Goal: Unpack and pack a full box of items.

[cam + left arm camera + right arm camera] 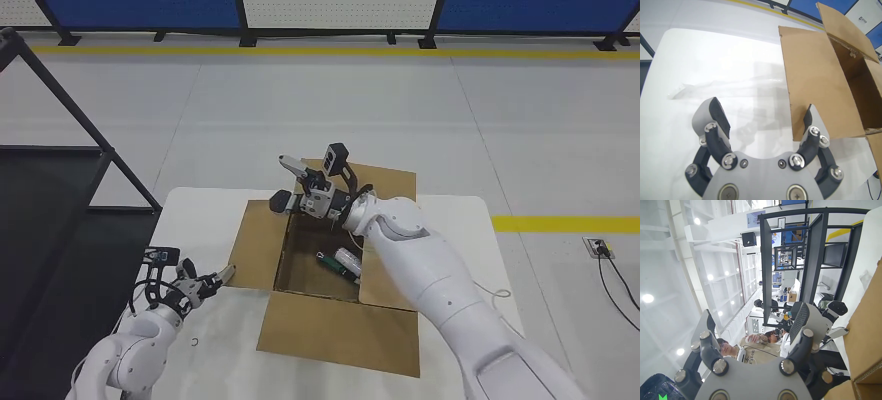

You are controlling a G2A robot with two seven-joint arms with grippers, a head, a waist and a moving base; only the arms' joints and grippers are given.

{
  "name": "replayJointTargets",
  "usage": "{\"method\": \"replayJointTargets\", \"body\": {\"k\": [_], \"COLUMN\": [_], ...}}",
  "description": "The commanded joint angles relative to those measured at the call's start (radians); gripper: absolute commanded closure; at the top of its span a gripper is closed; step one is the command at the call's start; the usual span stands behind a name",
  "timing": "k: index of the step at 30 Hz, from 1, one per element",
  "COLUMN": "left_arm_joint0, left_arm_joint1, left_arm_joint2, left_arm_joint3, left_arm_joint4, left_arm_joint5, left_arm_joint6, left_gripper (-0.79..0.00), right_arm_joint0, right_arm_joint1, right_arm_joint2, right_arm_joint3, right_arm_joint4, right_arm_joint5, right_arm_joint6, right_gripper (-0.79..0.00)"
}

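An open cardboard box stands on the white table with its flaps spread flat. Down inside it lies a small green and white item. My right gripper hangs open above the box's far left corner, turned sideways; its open fingers hold nothing, with the box's wall beside them. My left gripper is low over the table, just off the left flap. In the left wrist view the left gripper is open and empty, one fingertip overlapping the flap's edge.
A crumpled clear plastic film lies on the table ahead of the left gripper. A black metal frame stands beyond the table's left side. The tabletop left of the box is white and bare except for the film.
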Motion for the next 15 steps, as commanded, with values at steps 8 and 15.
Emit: {"method": "replayJointTargets", "body": {"k": [8,15], "left_arm_joint0": [0.014,0.036], "left_arm_joint1": [0.005,0.009], "left_arm_joint2": [-0.028,-0.054], "left_arm_joint3": [0.0,-0.048], "left_arm_joint4": [0.004,-0.019], "left_arm_joint5": [0.002,-0.021], "left_arm_joint6": [-0.001,0.01], "left_gripper": [-0.785,-0.785], "right_arm_joint0": [-0.021,-0.032], "right_arm_joint1": [0.01,0.014], "right_arm_joint2": [0.029,0.043], "right_arm_joint3": [-0.037,-0.06], "right_arm_joint4": [-0.034,-0.058], "right_arm_joint5": [0.023,0.047], "right_arm_joint6": [-0.002,-0.001], "right_gripper": [-0.785,-0.785]}}
